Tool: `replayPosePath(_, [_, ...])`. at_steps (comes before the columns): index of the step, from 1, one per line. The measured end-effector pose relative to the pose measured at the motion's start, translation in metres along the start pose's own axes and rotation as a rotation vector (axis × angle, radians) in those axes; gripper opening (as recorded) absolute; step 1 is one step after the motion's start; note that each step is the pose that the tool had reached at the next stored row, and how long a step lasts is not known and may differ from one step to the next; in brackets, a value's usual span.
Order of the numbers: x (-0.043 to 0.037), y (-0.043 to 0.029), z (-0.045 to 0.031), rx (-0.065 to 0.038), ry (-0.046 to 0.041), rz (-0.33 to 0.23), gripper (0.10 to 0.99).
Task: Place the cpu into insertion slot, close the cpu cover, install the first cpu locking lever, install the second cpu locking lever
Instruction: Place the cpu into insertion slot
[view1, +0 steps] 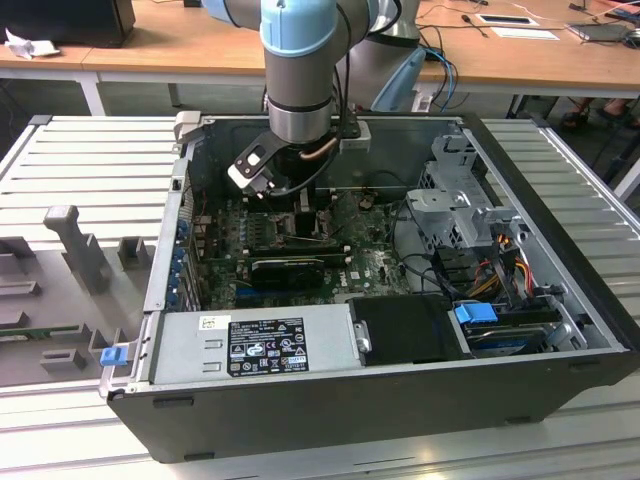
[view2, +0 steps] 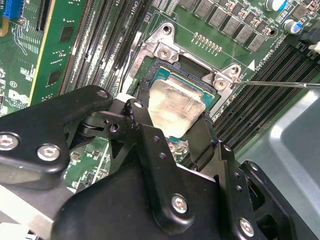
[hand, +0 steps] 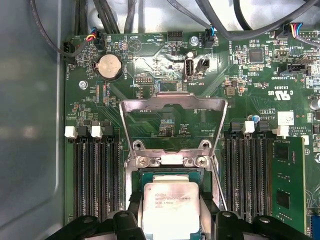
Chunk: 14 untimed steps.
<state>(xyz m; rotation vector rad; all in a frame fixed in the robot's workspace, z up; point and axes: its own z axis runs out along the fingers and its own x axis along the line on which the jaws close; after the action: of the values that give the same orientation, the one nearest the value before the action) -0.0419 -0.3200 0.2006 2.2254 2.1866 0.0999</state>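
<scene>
Arm (view1: 300, 70) reaching down into an open computer case (view1: 400, 410), over the green board (hand: 160, 75). The gripper (view2: 170, 116) is closed to the width of the chip (view2: 175, 107), one finger against each of two opposite edges, so the chip is held between them. The chip lies face up within the frame of the socket (view2: 186, 64); whether it is fully seated or held just above cannot be told. The cover (hand: 172, 99) is swung up and back from the socket, its window showing bare board in the first wrist view. One thin wire lever (view2: 280, 84) stands out sideways, unlatched. Progress, as judged: the first step is at or near completion. The cover is not yet closed and neither lever is yet locked.
</scene>
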Motion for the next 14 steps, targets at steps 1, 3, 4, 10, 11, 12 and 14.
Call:
replayPosePath(1, [0.0000, 0.0000, 0.0000, 0.000, 0.0000, 0.000, 0.549])
replayPosePath(3, [0.0000, 0.0000, 0.0000, 0.000, 0.0000, 0.000, 0.616])
replayPosePath(4, [0.0000, 0.0000, 0.0001, 0.000, 0.0000, 0.000, 0.616])
replayPosePath(10, [-0.0002, 0.0000, 0.0000, 0.000, -0.0010, 0.000, 0.596])
replayPosePath(11, [-0.0002, 0.0000, 0.0000, 0.000, -0.0009, 0.000, 0.529])
replayPosePath(12, [-0.0002, 0.0000, 0.0001, 0.000, -0.0008, 0.000, 0.529])
replayPosePath(14, [-0.0002, 0.0000, 0.0001, 0.000, -0.0009, 0.000, 0.529])
